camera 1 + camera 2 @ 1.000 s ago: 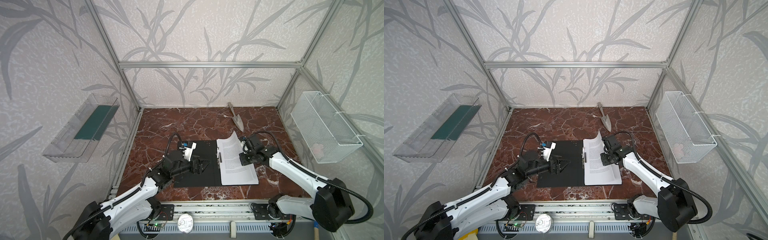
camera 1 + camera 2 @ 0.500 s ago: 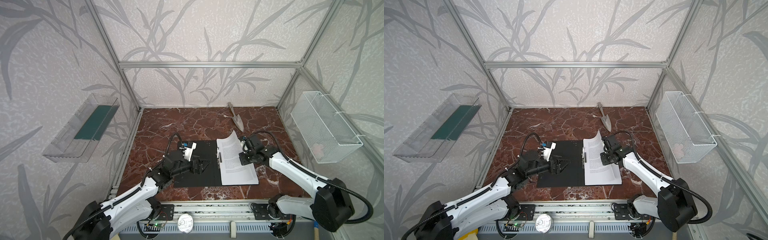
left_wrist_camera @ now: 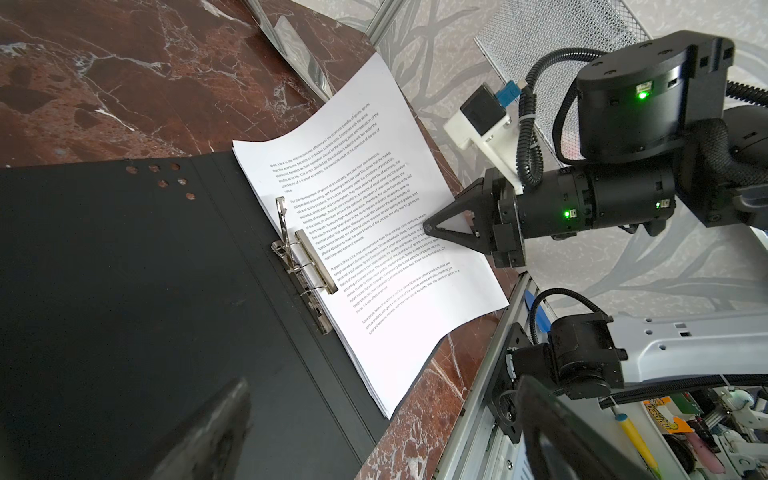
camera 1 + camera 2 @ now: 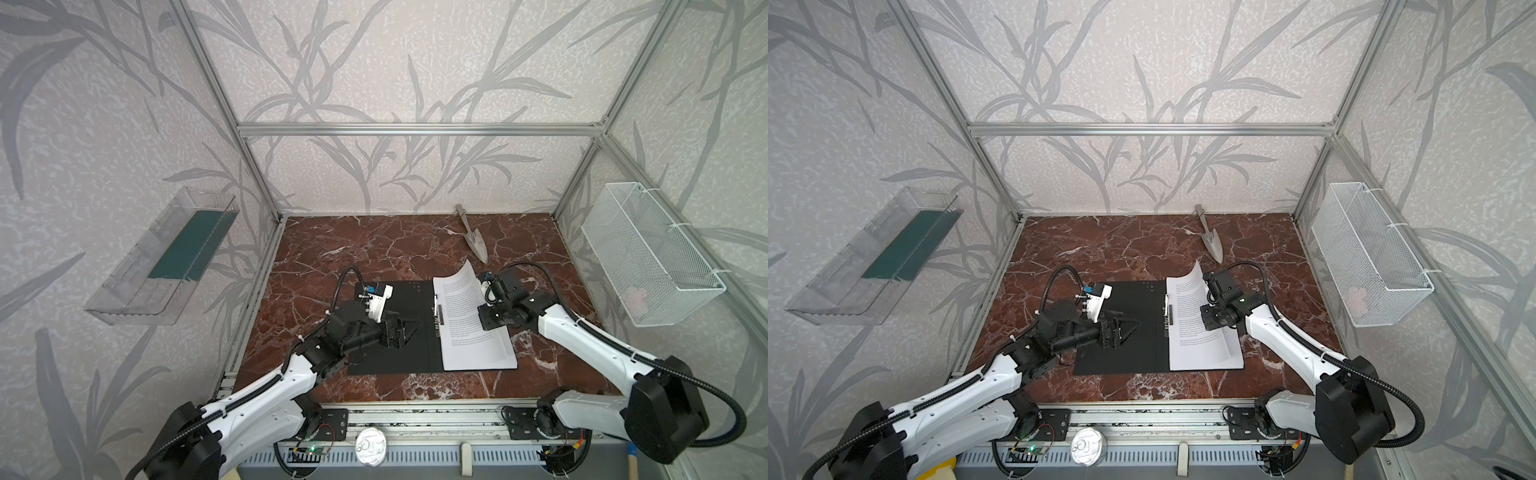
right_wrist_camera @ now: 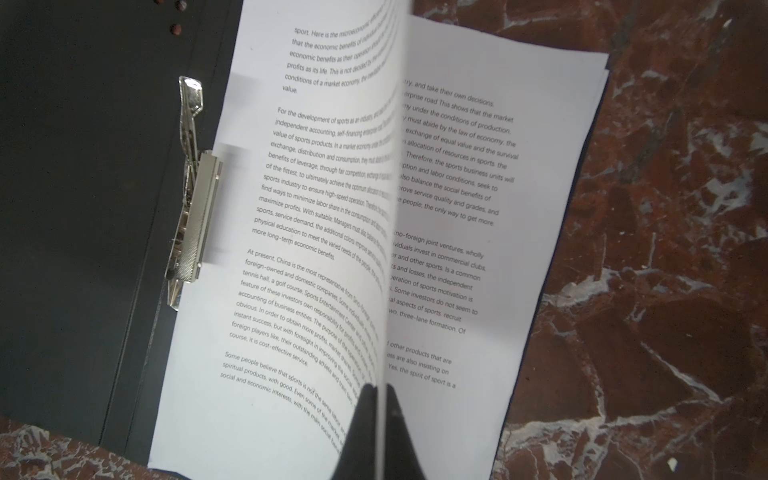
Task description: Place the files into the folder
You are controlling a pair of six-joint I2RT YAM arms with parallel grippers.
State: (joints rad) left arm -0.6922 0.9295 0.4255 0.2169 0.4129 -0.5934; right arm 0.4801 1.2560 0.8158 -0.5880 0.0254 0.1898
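Black folder lies open flat; printed white files cover its right half, uppermost curling upward.

Looks like a robotics lab booth: aluminium frame, leaf-patterned wall panels, marble-look tabletop, two robot arms bolted to a front rail.

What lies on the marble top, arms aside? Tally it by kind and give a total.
folder: 1
paper stack: 1 (top sheet lifted; sheets too tightly packed to count)
trowel: 1
Total: 3
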